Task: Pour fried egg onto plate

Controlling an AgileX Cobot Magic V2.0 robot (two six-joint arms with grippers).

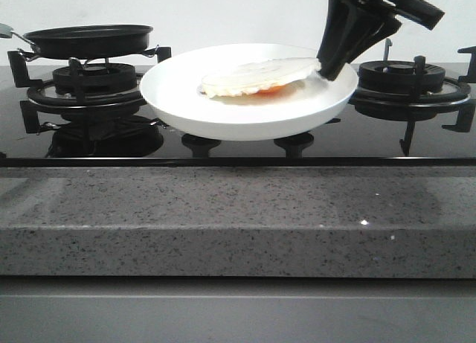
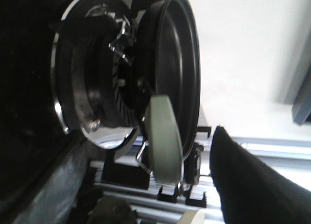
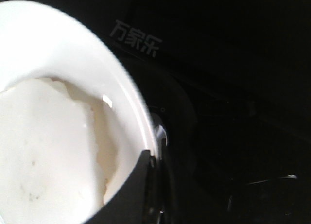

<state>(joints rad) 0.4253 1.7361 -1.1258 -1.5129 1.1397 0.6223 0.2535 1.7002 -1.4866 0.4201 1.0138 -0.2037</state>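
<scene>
The white plate [image 1: 186,105] is held level between the two burners, low over the stove knobs. My right gripper [image 1: 327,69] is shut on the plate's right rim. In the right wrist view its fingers [image 3: 131,195] clamp the rim of the plate [image 3: 97,63]. The fried egg [image 1: 253,77] lies on the plate, off-white and flopped over, with orange yolk showing under its edge. It also shows in the right wrist view [image 3: 43,151]. My left gripper [image 2: 170,185] is open and empty, just behind the green handle [image 2: 165,136] of the black frying pan [image 2: 172,63], and is out of the front view.
The empty black frying pan [image 1: 88,39] sits on the left burner [image 1: 93,86]. The right burner [image 1: 405,79] with its black grate is just behind my right arm. A grey stone counter edge [image 1: 238,216] runs along the front.
</scene>
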